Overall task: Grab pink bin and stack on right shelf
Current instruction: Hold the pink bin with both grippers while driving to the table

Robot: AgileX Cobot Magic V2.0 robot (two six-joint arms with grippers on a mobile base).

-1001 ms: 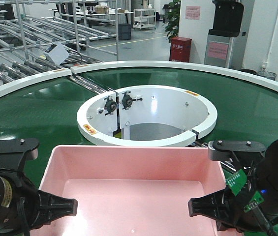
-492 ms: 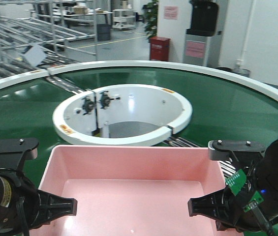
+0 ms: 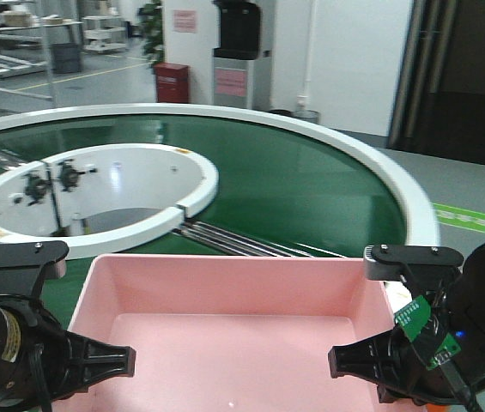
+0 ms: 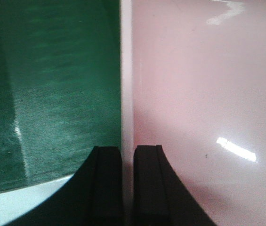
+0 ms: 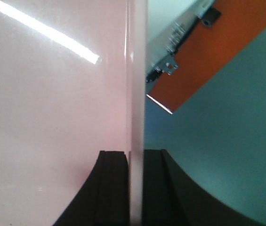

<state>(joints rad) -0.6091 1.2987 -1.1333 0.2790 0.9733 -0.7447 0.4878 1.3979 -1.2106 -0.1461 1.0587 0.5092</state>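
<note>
Currently gripped: the pink bin (image 3: 233,343), at the lower centre of the front view, its near edge cut off by the bottom of the frame.
Left gripper (image 4: 127,153): at the lower left of the front view. Its wrist view shows two black fingers (image 4: 105,183) pinched on the bin's left wall, one inside and one outside.
Right gripper (image 5: 135,157): at the lower right of the front view. Its black fingers (image 5: 111,188) clamp the bin's right wall the same way, one on either side of the thin rim.
Bin interior: glossy, with streaks of reflected light.
Conveyor (image 3: 311,189): a green round belt with a white outer edge, filling the middle of the front view beyond the bin. The left wrist view shows green belt and a white edge just outside the left wall.
Inner ring (image 3: 96,184): white, left of centre, open in the middle.
Support below: cannot tell whether the bin rests on anything.
Background: a red cabinet (image 3: 171,81) and a dark-topped dispenser (image 3: 240,51) by the wall at upper centre.
Right wrist view, upper right: an orange panel (image 5: 227,52) with a metal bracket.
</note>
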